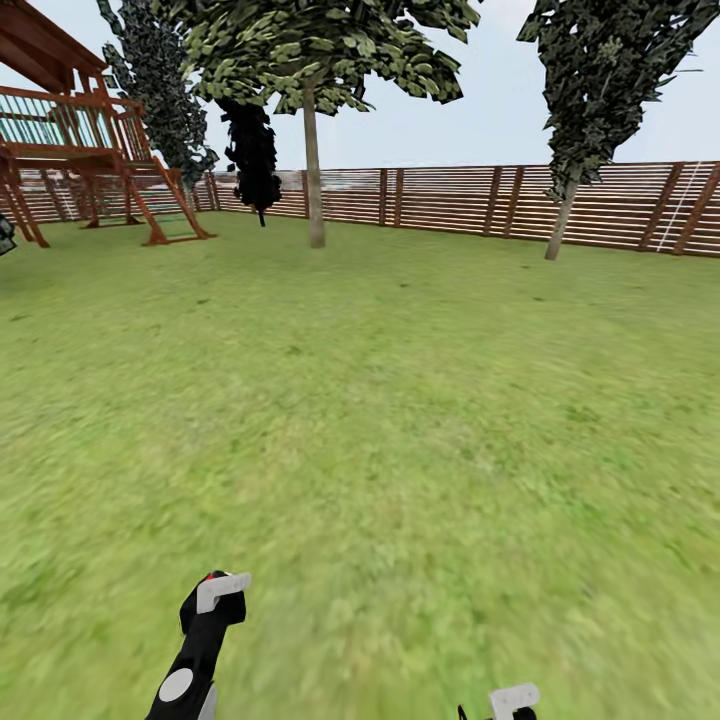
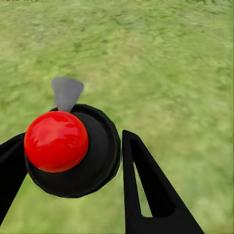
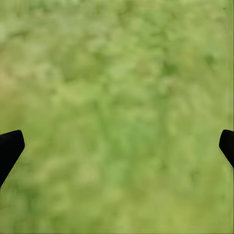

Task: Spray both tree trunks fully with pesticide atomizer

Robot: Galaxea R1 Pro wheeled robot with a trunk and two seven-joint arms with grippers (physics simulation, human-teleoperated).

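Two pincers sit low and close to the robot. The left pincer (image 2: 73, 161) is pinching the pesticide atomizer (image 2: 73, 151), a black round body with a red ball on top and a small grey nozzle pointing forward. One black finger (image 2: 146, 190) presses its side, and the other finger is cut off at the picture's edge. From the head, the atomizer (image 1: 205, 625) is held up over the grass with its pale nozzle aimed ahead, probably so it is ready to spray once a tree is near.

The right pincer (image 3: 117, 146) is spread wide with nothing in it, and its two black tips peek in at the sides over blurry grass. From the head, just a white bit of it pokes up at the bottom edge.

Past the arms, the floor (image 1: 400, 400) is open green lawn.

Far off, by the brown fence (image 1: 450, 200), stand the two trees. One trunk (image 1: 315, 170) is straight and pale; the other trunk (image 1: 560, 225) leans a little. They are too far away to tell if any white specks are on the bark. A black tree (image 1: 252, 150) and a wooden playhouse (image 1: 80, 150) stand beyond, at the left.
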